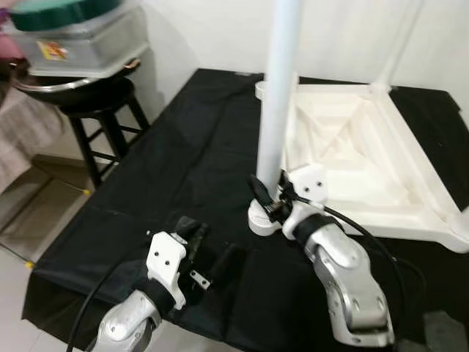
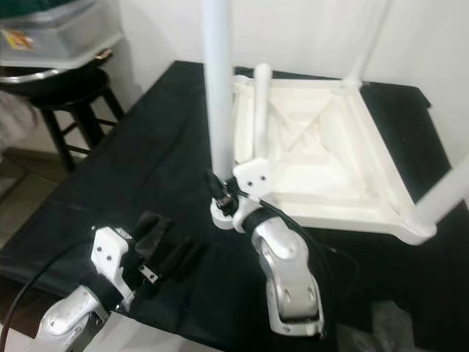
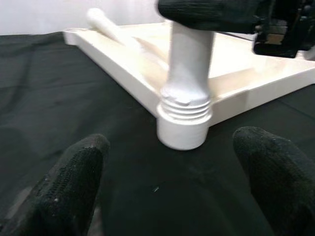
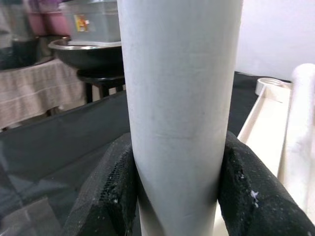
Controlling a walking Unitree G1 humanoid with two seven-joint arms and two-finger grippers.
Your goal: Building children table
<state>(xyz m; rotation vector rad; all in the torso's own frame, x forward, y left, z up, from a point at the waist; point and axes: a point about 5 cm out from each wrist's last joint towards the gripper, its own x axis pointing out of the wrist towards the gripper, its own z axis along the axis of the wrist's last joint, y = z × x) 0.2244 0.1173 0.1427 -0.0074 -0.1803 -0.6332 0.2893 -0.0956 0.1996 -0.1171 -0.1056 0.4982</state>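
Table leg (image 1: 281, 95) upright in corner socket, clamped by right tool (image 1: 272, 199); left tool (image 1: 209, 258) wide, nearby.

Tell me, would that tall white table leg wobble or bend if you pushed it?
Probably stiff: the table leg looks like thick straight plastic. It might wobble, since threads show above its socket. The right gripper clamps it near the bottom.

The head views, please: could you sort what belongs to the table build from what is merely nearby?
Job:
- white tabletop, upside down
- upright leg, gripped near its socket by the right end effector
- left end effector, open

Nearby:
- black stool
- lidded bin
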